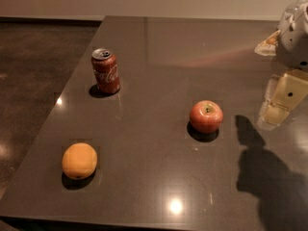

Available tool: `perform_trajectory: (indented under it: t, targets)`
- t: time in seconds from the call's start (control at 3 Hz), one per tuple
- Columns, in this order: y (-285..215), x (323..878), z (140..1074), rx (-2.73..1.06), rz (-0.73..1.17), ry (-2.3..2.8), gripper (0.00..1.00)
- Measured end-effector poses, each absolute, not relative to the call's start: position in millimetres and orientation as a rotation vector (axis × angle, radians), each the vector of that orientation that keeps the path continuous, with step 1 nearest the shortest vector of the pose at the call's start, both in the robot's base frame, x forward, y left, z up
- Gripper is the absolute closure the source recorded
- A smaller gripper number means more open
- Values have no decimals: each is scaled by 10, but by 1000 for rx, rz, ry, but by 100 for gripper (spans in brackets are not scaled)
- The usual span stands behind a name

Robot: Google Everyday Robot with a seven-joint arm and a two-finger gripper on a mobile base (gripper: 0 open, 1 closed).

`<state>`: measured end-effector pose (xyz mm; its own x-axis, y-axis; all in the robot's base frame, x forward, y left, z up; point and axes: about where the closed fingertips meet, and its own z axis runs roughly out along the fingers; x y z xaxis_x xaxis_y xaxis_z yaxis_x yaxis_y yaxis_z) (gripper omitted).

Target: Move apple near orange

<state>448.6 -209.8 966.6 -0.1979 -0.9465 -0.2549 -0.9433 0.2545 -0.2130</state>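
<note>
Three things sit on the bench (pixel 159 52), none of them touched. At the front left lies the orange (pixel 79 160). Behind it, toward the back, stands a red Coca-Cola can (pixel 106 71). The apple (pixel 206 116) rests right of centre, well apart from the orange. At the far right the gripper (pixel 281 102) hangs above the bench, near the apple but clear of it, so the task appears to be at the approach. The next move likely calls for reaching left and down onto the apple. The arm is cut off by the right edge, and the gripper is wide open.
</note>
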Motion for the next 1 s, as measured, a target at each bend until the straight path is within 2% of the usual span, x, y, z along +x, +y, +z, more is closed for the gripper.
perform_trajectory:
  t: [1.0]
  targets:
    - [-1540, 4467, 9275, -1806, 183, 2100, 0]
